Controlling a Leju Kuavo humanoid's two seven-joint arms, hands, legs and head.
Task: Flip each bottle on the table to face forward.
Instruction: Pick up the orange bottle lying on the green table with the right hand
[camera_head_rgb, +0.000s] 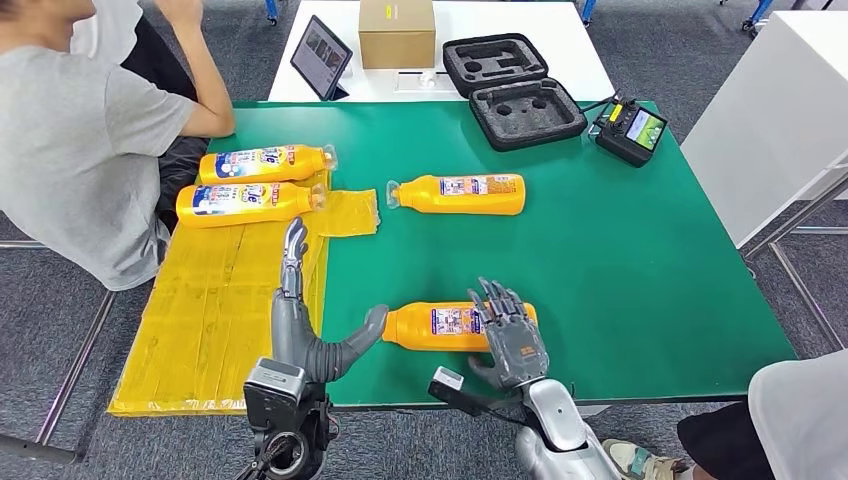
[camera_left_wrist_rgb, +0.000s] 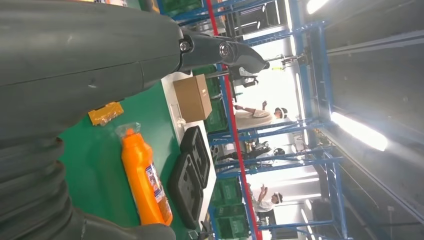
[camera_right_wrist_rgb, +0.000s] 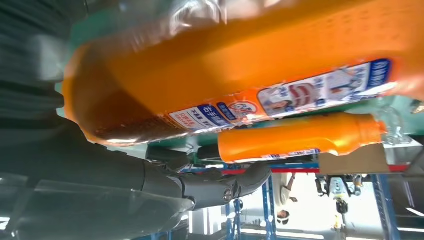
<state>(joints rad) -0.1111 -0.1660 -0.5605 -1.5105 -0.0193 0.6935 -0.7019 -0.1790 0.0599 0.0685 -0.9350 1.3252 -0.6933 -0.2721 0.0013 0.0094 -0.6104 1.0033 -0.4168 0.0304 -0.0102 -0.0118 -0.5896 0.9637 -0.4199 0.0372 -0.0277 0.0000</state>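
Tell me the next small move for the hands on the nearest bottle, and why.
Probably close the right hand on the nearest bottle and roll it over. That hand already rests on its base end, and the left hand is open with its thumb at the cap end, so the bottle is bracketed but not yet turned.

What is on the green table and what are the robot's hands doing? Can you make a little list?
table: green table, yellow sheet on its left part
bottles: four orange, all lying down
near bottle: in front of the robot, between both hands
middle bottle: alone on the green
left bottles: two side by side near a person
left hand: open, thumb at the near bottle's cap end
right hand: resting on the near bottle's base end
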